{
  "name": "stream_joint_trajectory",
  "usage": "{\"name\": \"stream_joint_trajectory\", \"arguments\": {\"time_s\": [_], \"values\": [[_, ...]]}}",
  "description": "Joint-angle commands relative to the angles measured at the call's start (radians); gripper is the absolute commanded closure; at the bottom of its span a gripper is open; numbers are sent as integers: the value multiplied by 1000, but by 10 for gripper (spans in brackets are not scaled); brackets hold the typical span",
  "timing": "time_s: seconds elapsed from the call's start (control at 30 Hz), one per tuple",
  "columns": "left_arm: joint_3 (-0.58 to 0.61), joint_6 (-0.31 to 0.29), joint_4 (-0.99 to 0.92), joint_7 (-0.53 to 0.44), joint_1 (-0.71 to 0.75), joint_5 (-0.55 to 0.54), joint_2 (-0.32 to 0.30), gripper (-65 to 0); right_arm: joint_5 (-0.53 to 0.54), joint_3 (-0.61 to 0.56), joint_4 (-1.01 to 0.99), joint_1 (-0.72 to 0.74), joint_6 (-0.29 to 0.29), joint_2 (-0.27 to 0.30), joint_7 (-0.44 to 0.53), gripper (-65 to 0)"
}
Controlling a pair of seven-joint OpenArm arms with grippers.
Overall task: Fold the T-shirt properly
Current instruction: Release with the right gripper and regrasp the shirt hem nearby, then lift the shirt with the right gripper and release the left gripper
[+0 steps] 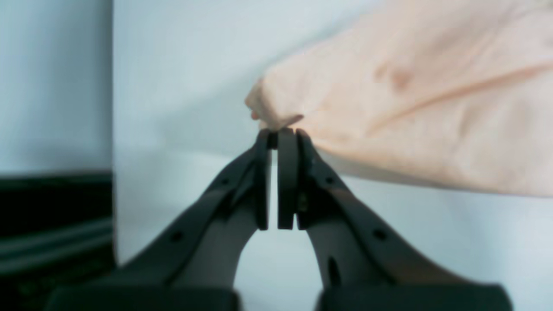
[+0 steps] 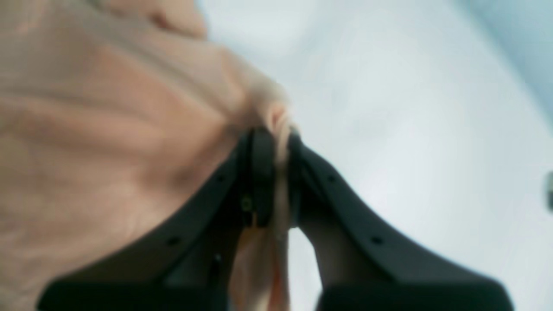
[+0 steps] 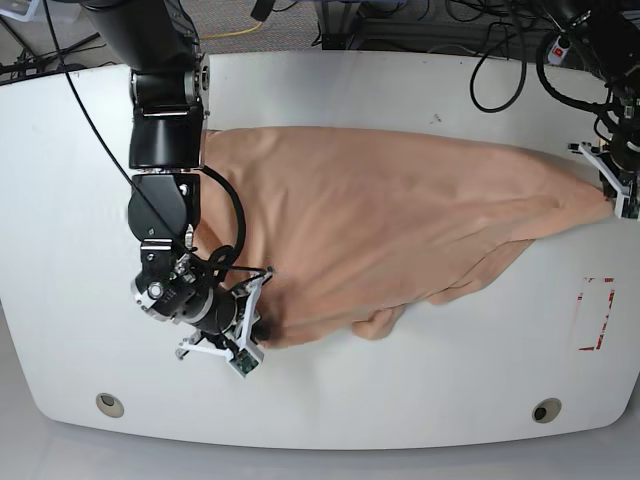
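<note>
Left end effector [image 1: 276, 134] nips only a corner tip of the T-shirt [image 3: 400, 215], likely to slip under tension; right end effector [image 2: 274, 136] clamps more cloth near the worktop's [image 3: 420, 400] front-left.

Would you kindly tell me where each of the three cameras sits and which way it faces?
Left wrist: rides behind the left end effector, looking along its fingers, which pinch a tip of the peach T-shirt over the white table.
Right wrist: behind the right end effector, whose fingers clamp a bunched fold of T-shirt.
Base: overhead, looking down on the table, both arms and the stretched T-shirt.
Shared: each wrist view's grip point also shows in the base view, at the shirt's opposite ends.
</note>
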Motion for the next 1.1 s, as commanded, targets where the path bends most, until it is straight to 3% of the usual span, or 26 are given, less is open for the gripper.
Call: {"name": "stream_joint_trajectory", "arguments": {"time_s": [0.0,0.4,0.6,1.07], "values": [[41,7,49,-20,-46,41,-21,0,5,4,82,49,-6,21,-30,0],[162,7,81,-15,-287,183,-21,0,5,1,100,230,-6,92,-57,0],[164,7,78,112,-491,197,-21,0,5,0,99,371,-6,118,-60,0],[214,8,75,218,-899,197,-45,0,11,-71,110,707,-6,173,-185,0]]}}
